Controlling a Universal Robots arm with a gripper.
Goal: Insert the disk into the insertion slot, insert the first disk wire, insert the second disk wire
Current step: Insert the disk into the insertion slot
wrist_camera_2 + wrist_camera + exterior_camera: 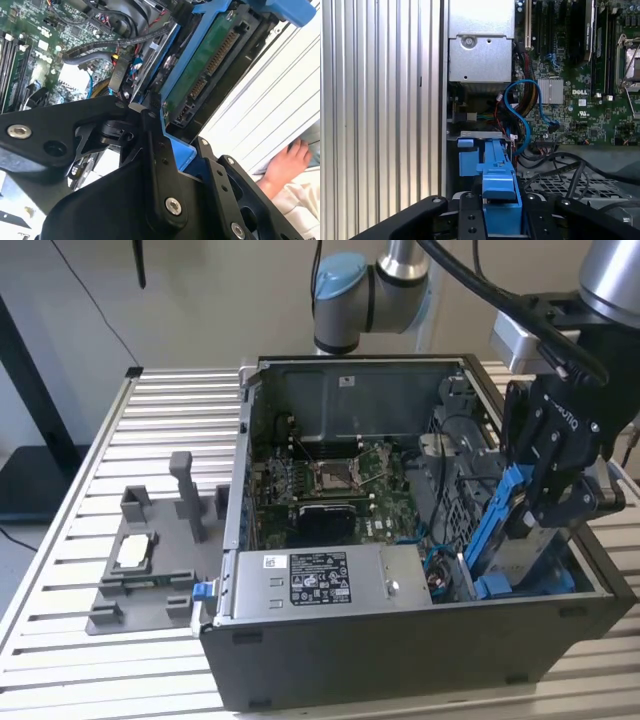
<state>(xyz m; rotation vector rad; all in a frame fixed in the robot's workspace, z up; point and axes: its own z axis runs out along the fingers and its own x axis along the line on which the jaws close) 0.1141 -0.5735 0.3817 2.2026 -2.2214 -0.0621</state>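
Disk (503, 532), right of frame, leans part-way into the slot (458, 540): step 1. Your gripper (540, 502) has its jaws clamped on it; square it up.

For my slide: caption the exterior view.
Gripper holds the tilted, blue-framed disk, angled into the open computer case.
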